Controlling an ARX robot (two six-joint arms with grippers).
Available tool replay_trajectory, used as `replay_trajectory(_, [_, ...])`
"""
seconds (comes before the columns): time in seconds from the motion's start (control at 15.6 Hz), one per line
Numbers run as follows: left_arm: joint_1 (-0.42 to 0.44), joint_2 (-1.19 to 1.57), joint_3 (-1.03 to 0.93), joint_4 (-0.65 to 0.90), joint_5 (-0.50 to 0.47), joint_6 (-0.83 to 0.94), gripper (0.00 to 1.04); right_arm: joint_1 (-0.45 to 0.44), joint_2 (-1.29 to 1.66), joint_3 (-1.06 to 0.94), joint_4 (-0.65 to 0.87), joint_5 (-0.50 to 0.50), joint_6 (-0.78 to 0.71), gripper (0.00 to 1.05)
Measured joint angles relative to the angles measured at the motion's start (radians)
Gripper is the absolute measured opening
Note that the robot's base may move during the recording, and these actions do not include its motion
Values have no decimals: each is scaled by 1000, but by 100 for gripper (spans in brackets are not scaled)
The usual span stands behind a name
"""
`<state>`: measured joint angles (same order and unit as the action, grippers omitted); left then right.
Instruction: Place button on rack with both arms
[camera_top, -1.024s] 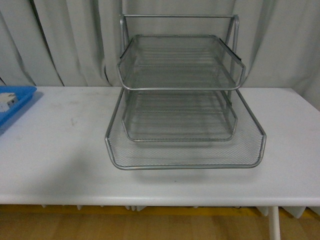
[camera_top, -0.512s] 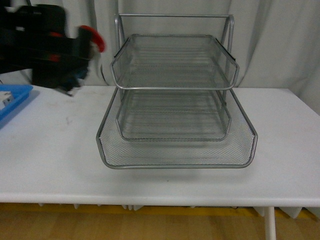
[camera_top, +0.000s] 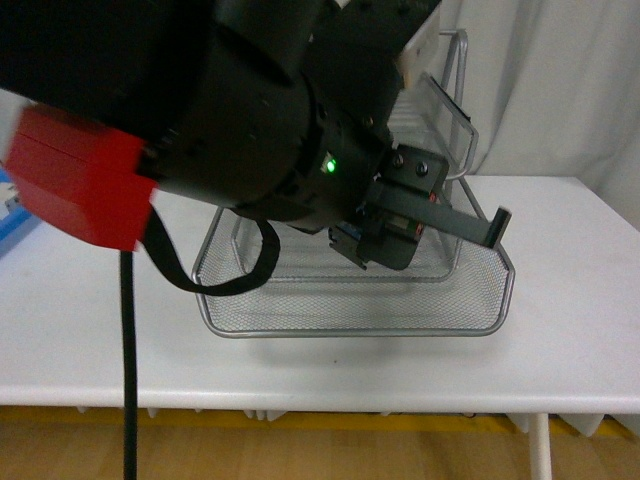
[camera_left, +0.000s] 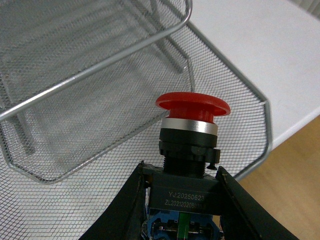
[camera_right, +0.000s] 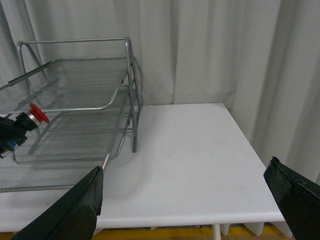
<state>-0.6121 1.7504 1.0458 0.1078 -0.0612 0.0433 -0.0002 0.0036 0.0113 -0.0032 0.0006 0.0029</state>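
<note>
Left claw (camera_left: 181, 172) is clenching the button (camera_left: 192, 106) by its dark body, a finger pressing on each side. Left wrist view is giving the detail: red mushroom cap, silver collar, black housing with a printed code, blue base. Front view is hiding the button behind the left arm (camera_top: 230, 110). Right wrist view is showing it held over the lowest tray of the rack (camera_right: 75, 41), near the front. Right claw (camera_right: 185, 167) is hanging spread wide, empty, in front of the desk (camera_right: 190, 145).
</note>
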Motion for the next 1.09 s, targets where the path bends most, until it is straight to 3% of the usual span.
replay_trajectory(0.45, [53,296,279,-148,-37,44,35,0,0,0,0,0,0,98])
replay_trajectory(0.9, [71,418,455,-235,-44,0,35,0,0,0,0,0,0,98])
replay_trajectory(1.09, [71,418,463,-244,-27,-53,68,0,0,0,0,0,0,98])
